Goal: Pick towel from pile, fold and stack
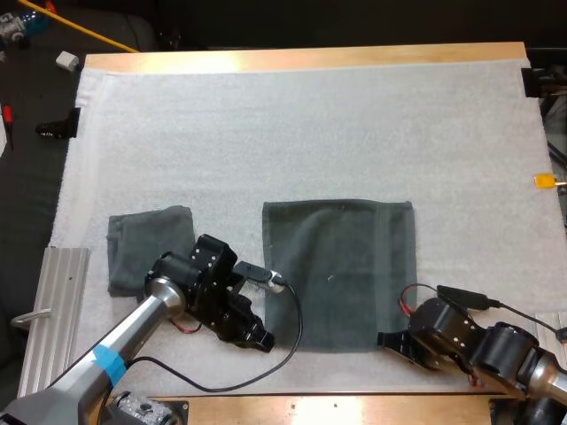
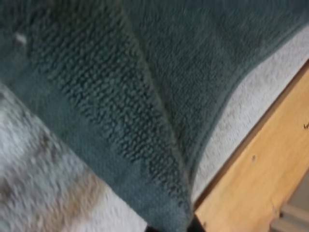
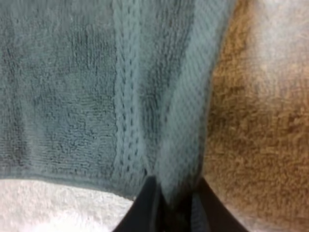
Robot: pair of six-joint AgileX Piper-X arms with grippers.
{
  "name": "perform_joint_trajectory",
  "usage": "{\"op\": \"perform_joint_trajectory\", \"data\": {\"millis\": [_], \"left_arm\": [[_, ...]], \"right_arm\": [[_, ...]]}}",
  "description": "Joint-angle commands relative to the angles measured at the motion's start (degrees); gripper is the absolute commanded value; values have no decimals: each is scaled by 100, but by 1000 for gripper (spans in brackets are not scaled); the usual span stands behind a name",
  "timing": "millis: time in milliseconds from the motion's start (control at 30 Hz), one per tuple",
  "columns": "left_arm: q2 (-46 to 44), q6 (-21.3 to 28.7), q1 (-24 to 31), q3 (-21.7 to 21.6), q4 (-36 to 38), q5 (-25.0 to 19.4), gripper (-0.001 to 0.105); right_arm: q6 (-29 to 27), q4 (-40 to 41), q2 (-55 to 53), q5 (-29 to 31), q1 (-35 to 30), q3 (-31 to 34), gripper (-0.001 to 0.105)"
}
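Observation:
A dark grey-green towel (image 1: 341, 274) lies spread flat on the white mat (image 1: 310, 133), near the front edge. A second towel (image 1: 146, 248) sits folded to its left. My left gripper (image 1: 264, 341) is at the flat towel's near left corner. In the left wrist view that corner of the towel (image 2: 145, 96) rises in a fold that runs into the gripper (image 2: 171, 227), shut on it. My right gripper (image 1: 387, 339) is at the near right corner. Its black fingers (image 3: 145, 208) pinch the towel's hemmed edge (image 3: 178, 145).
The table's wooden front edge (image 1: 337, 407) runs just on the near side of both grippers and lies close to the held corner (image 2: 260, 164). A ribbed metal rail (image 1: 53, 310) lies off the mat's left side. A black clamp (image 1: 58, 128) sits at the mat's far left.

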Motion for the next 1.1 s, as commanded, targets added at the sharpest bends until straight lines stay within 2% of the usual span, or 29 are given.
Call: {"op": "perform_joint_trajectory", "data": {"millis": [0,33,100,200,267,433,533,733,867,933,1067], "left_arm": [[-26,-153,139,32,-348,232,1],[-15,-249,199,27,-498,360,1],[27,-234,92,-5,-462,180,0],[206,-666,238,-12,-1074,355,0],[323,-942,399,-27,-1368,539,0],[650,-1662,862,-37,-2201,1277,0],[779,-2029,1070,-49,-2599,1473,0],[993,-2538,1357,-75,-3260,1455,0],[1127,-2762,1509,-91,-3668,1459,0],[1080,-2743,1477,-53,-3690,1465,0],[1180,-3017,1550,-65,-4236,1465,0]], "right_arm": [[196,-165,0,36,-100,-67,1],[266,-297,28,23,-156,-81,1],[201,-249,-23,74,-47,-29,1],[500,-807,86,292,-252,-43,1],[620,-1066,195,231,-541,-43,1],[660,-1740,583,-237,-1490,-59,1],[631,-2086,829,-622,-2023,-62,1],[568,-2514,1249,-1113,-2761,-82,1],[533,-2687,1454,-1205,-2997,-89,1],[661,-2698,1401,-1097,-2986,-74,1],[811,-3087,1623,-1164,-3186,-71,1]]}}
